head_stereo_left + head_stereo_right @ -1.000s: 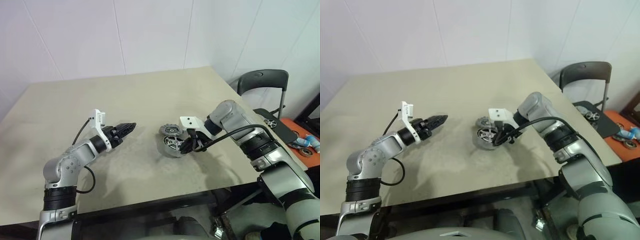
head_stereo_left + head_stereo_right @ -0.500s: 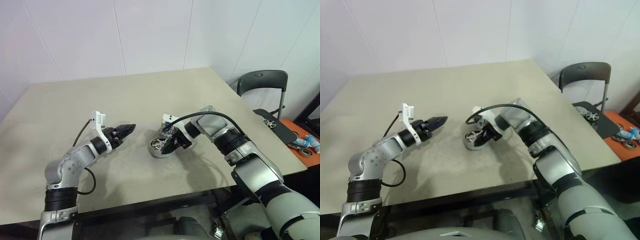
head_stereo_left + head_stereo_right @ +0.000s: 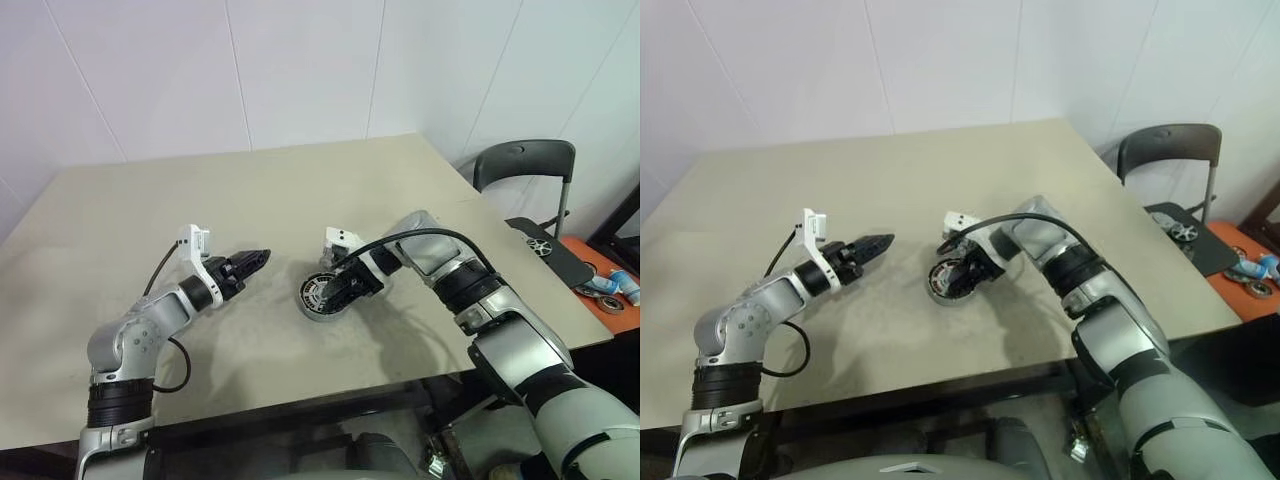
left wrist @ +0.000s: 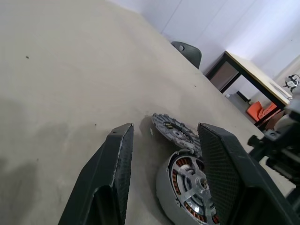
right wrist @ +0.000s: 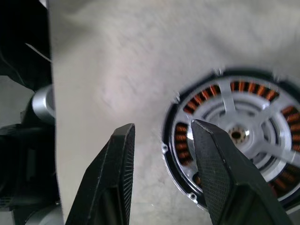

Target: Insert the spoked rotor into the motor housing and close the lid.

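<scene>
Rotor seated in the housing, lid still off, both hands empty.

The right hand (image 5: 159, 178) hovers with fingers spread over the near rim of the motor housing (image 3: 322, 297), gripping nothing; the spoked rotor (image 5: 243, 136) lies inside it, ringed by copper windings. The lid (image 4: 176, 136) lies flat on the bench (image 3: 300, 200) just beyond the housing. The left hand (image 3: 255, 259), fingers apart and empty, points at the housing from well off to its side.
</scene>
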